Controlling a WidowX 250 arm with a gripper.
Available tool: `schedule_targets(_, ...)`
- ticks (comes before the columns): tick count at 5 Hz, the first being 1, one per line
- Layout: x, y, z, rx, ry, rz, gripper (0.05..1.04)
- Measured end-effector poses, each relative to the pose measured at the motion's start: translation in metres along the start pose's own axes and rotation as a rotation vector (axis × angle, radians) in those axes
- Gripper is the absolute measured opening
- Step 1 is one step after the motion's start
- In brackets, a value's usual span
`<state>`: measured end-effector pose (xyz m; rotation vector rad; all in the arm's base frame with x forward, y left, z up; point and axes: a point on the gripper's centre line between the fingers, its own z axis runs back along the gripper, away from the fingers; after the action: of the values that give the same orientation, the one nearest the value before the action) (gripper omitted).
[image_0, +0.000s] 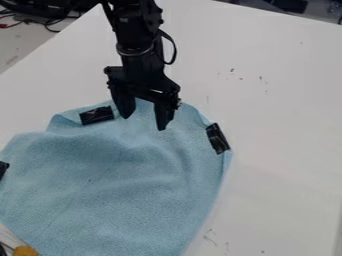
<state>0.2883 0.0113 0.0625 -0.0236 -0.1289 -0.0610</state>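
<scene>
The black gripper hangs from the top over the upper edge of a light blue cloth, its two fingers apart with cloth visible between and below them. Whether the fingertips touch the cloth, I cannot tell. The cloth lies spread on the white table with soft wrinkles and a fold at its upper left. Just left of the gripper, a black clip-like piece sits on the cloth's top edge. Another black piece is on the right edge, and a third at the far left.
The white table extends right of and behind the cloth, with small dark marks on it. Cables lie at the upper left beyond the table's edge. A yellow-orange object shows at the bottom left corner, beside the cloth.
</scene>
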Motion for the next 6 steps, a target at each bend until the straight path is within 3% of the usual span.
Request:
schedule_targets(1,-0.003,0.000,-0.008,-0.005,0.030,-0.004,1.001)
schedule_targets(4,0.016,0.077,-0.029,0.019,0.056,-0.012,1.000)
schedule_targets(5,0.015,0.090,-0.025,0.028,0.084,-0.001,1.001)
schedule_targets(6,0.003,0.094,-0.029,0.004,0.107,0.028,1.001)
